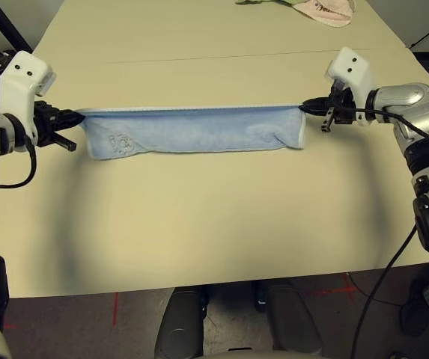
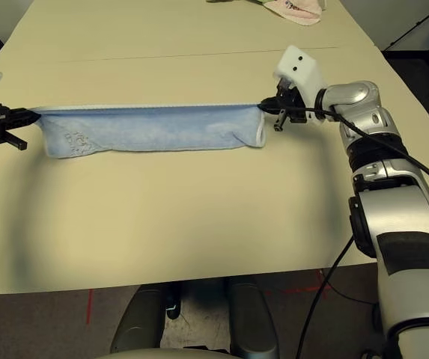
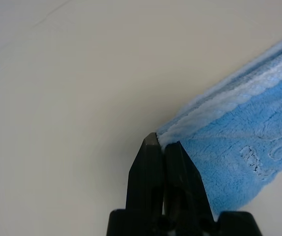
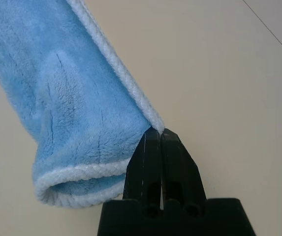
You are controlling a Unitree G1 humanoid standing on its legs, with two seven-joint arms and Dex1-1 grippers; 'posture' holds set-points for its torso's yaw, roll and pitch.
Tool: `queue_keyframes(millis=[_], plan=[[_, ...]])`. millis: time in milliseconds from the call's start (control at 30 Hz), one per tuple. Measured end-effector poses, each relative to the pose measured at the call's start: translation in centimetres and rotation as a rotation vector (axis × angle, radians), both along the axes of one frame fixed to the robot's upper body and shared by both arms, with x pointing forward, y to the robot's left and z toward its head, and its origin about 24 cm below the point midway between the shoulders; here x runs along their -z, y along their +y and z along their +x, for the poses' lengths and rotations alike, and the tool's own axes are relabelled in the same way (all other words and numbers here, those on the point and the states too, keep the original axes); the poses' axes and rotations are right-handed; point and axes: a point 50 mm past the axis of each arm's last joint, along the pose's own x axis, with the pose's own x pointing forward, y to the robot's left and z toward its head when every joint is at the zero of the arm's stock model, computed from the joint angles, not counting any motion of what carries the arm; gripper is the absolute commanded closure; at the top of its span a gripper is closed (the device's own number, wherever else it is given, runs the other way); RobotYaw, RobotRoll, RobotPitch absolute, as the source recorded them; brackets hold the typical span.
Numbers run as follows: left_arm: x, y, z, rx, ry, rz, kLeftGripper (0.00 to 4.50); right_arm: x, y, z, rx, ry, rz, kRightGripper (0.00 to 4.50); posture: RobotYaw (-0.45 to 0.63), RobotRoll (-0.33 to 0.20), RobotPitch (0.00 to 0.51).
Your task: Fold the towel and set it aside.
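Both the left end effector [image 1: 75, 116] and right end effector [image 1: 305, 108] pinch the towel [image 1: 192, 131] by thin corner edging, seemingly clear of the bench [image 1: 199, 224], so extra tension could slip a corner free.

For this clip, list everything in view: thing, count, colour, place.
towel: one, light blue with white edging and a small embroidered mark near its left end, folded into a long band, stretched between the two grippers over the middle of the table.
pink cloth: one, pink, far edge of the table, right of centre.
green cloth: one, green, just left of the pink cloth, cut off by the frame edge.
table: one, beige.
floor marks: red tape marks on the floor in front of the table.
left gripper: black, shut on the towel's left top corner.
right gripper: black, shut on the towel's right top corner.
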Motion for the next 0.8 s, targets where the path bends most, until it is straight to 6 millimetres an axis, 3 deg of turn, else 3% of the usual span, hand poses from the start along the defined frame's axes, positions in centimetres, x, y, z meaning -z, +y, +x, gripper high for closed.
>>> queue_keyframes(millis=[233,467,800], plan=[[0.4,-0.5,-0.8,0.086,0.115,-0.026,4.47,0.1,-1.0,-0.3,0.001,0.022,-0.019,4.50,0.04,0.000,0.235],[-1.4,-0.6,-4.1,0.233,0.253,-0.054,4.47,-0.7,-2.9,-1.5,-0.083,0.069,-0.027,4.50,0.04,0.000,0.230],[-3.4,0.0,-5.1,0.261,0.269,-0.039,4.47,-1.2,-3.5,-2.8,-0.210,0.202,0.025,4.50,0.04,0.000,0.230]])
